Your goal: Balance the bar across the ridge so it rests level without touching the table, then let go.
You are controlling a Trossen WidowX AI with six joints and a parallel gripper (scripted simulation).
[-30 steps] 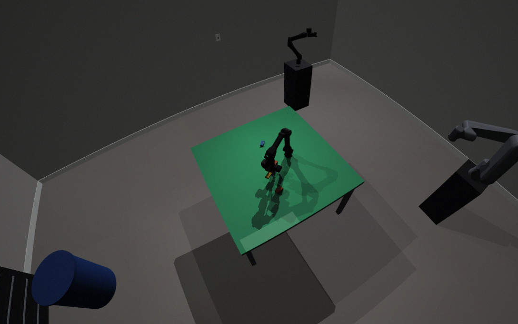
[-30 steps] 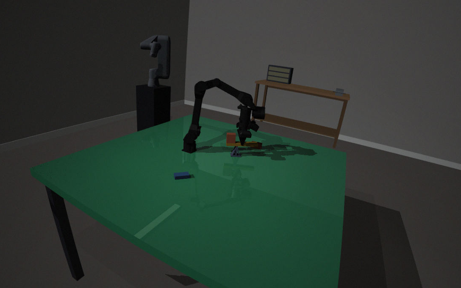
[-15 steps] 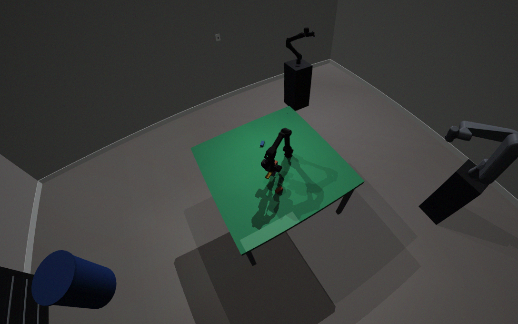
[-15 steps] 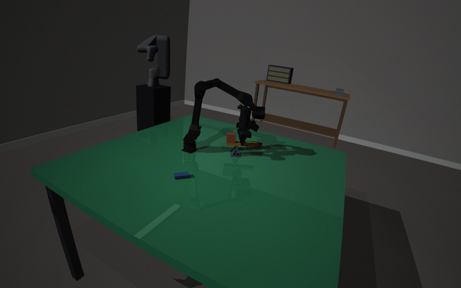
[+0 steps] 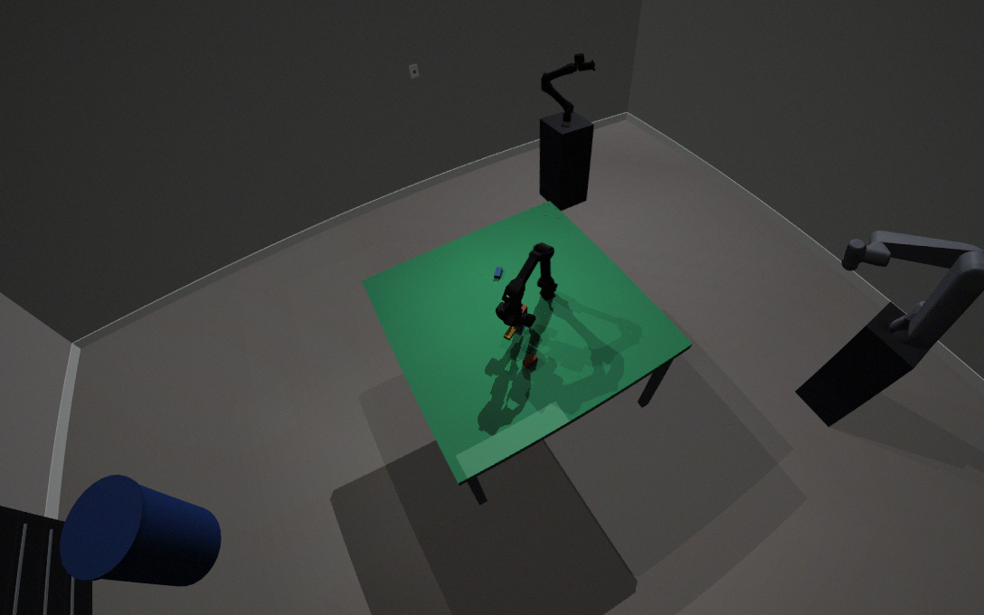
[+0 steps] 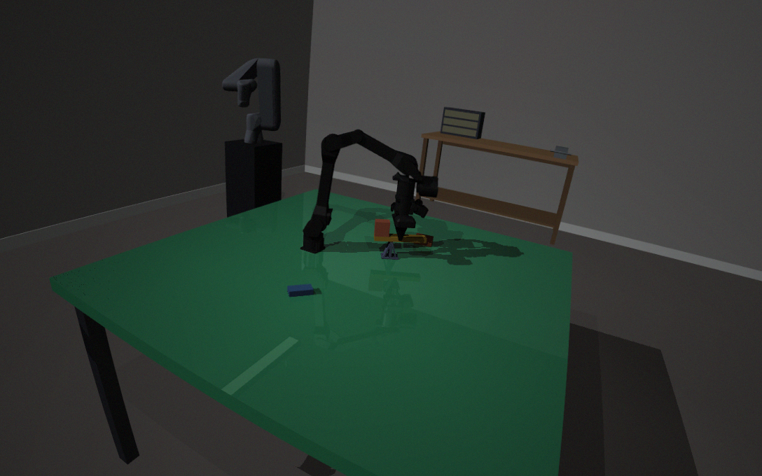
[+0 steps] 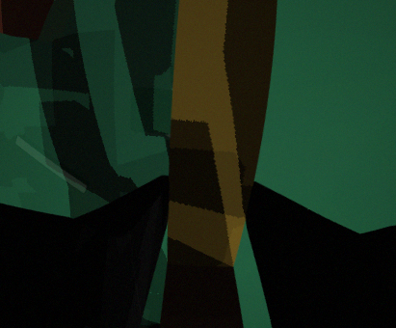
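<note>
The yellow bar (image 5: 509, 333) (image 6: 414, 239) (image 7: 198, 87) looks about level in the exterior view and has an orange block (image 5: 524, 308) (image 6: 382, 227) on its end nearer the arm's base. My gripper (image 6: 400, 237) (image 7: 208, 188) points down and is shut on the bar, between its ends. The small grey ridge (image 6: 389, 253) stands on the green table (image 5: 420, 328) (image 6: 195, 283). Its top shows just under the bar's lower edge in the exterior view. I cannot tell whether they touch. The wrist view does not show the ridge clearly.
A dark red block (image 5: 529, 361) (image 6: 429, 239) (image 7: 20, 16) sits on the table beyond the bar's far end in the exterior view. A blue block (image 5: 497, 272) (image 6: 300, 290) lies apart from the bar. Other arms stand on pedestals off the table.
</note>
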